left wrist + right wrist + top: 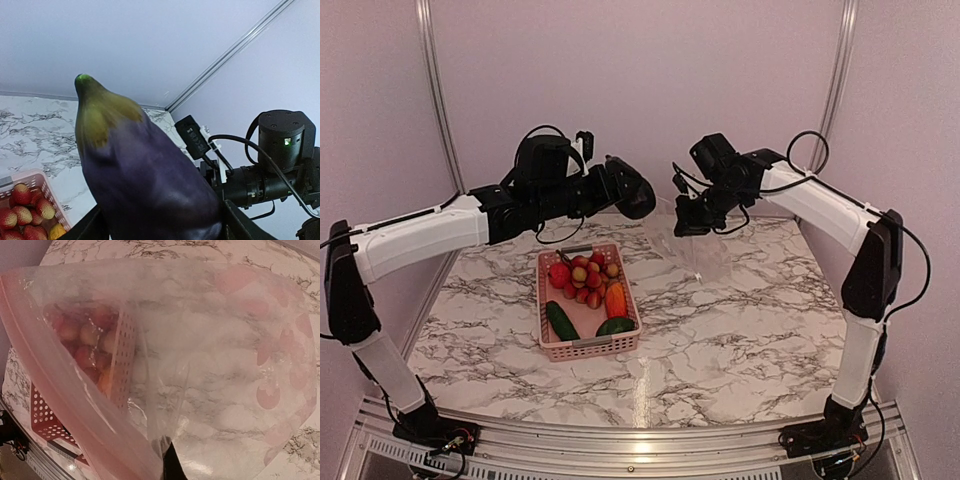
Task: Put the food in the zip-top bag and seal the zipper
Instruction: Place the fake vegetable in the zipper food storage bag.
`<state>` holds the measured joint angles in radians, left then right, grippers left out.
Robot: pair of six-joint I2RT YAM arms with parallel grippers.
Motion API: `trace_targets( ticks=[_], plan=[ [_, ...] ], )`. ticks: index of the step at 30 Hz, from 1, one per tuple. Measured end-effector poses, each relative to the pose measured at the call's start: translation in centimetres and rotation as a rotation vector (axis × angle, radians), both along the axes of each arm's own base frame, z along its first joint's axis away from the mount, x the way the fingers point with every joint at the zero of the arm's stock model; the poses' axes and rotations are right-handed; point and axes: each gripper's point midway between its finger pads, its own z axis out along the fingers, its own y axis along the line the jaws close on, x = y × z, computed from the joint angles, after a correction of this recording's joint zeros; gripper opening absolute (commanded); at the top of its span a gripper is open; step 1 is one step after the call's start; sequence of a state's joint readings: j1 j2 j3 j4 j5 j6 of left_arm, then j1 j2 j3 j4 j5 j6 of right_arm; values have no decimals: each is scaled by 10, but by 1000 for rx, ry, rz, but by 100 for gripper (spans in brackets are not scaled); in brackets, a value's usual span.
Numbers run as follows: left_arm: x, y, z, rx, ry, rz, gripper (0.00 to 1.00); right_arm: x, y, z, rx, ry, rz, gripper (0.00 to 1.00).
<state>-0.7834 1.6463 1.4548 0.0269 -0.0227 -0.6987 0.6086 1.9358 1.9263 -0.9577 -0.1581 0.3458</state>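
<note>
beyond the basket (590,347) – left claw (635,196) wide around eggplant (150,185), right claw (688,222) clamped tight on bag (225,365)

Left gripper (628,193), right gripper (685,222): both gripping.

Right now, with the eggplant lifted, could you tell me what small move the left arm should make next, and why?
Probably swing the eggplant right, toward the bag. The left gripper holds it aloft, short of the bag, which the right gripper holds up by its mouth edge and which looks empty.
</note>
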Motion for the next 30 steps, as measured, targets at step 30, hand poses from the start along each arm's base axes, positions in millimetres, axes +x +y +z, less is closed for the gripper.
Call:
trace_targets(
  ticks=[30],
  plan=[
    [44,-40,-49,116,45,172,50,2,20,40,260,95,-73,0]
  ],
)
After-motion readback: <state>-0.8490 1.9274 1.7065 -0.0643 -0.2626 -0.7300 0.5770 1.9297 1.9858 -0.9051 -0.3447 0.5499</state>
